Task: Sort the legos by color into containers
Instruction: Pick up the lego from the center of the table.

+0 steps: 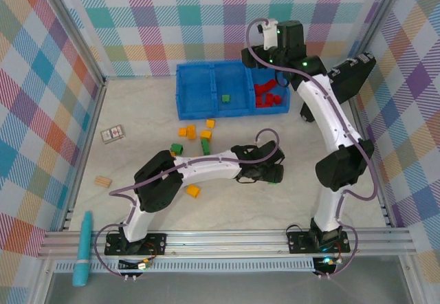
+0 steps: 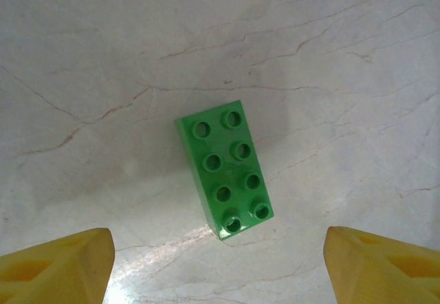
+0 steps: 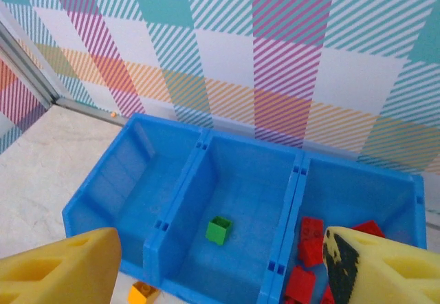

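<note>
Green eight-stud brick (image 2: 224,170) lies mid-frame, left gripper (image 2: 216,245) spread wide at the lower edge; right gripper (image 3: 221,242) (also spread) hangs over the blue tray (image 3: 130,180)

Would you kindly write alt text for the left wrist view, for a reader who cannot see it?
A green eight-stud lego lies flat, studs up, on the pale veined table. The left end effector hangs above it, its two yellow fingertips spread wide at the bottom corners.

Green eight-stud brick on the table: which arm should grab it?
Left. The open left pincer hangs over the green brick, one finger each side; the right pincer is over the blue tray.
</note>
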Controlling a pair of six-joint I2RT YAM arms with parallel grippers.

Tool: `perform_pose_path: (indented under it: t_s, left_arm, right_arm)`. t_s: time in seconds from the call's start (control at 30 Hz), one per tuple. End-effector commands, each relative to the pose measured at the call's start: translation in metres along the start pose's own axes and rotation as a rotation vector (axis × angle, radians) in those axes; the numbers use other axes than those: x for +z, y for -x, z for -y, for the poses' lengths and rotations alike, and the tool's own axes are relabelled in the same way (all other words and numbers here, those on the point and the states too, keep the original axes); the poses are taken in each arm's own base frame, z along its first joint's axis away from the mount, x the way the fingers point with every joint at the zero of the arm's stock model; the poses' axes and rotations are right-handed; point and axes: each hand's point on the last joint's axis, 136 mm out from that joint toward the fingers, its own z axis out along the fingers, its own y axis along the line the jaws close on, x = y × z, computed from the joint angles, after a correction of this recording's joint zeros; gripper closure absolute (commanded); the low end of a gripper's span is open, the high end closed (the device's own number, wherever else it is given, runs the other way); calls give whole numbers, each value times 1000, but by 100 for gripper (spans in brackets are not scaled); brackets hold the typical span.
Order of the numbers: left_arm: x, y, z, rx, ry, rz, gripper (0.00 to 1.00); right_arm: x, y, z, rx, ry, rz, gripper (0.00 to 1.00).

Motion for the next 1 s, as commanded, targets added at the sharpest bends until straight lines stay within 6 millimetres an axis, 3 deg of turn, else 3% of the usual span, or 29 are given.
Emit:
perform_pose_path:
  t_s: [0.0, 0.47, 0.83, 0.97]
  left_arm:
    - [11, -1, 4, -47, 10, -2, 22]
    - [41, -5, 4, -21, 115, -91, 30]
    - [65, -17, -17, -73, 222, -197, 44]
    - [69, -19, -24, -93, 241, -219, 56]
  right_arm:
    - [-10, 1, 2, -26, -25, 24, 22]
    - [-24, -6, 14, 3, -46, 62, 20]
    - [-46, 1, 28, 85, -2, 106, 20]
    - [-56, 7, 38, 177, 62, 121, 20]
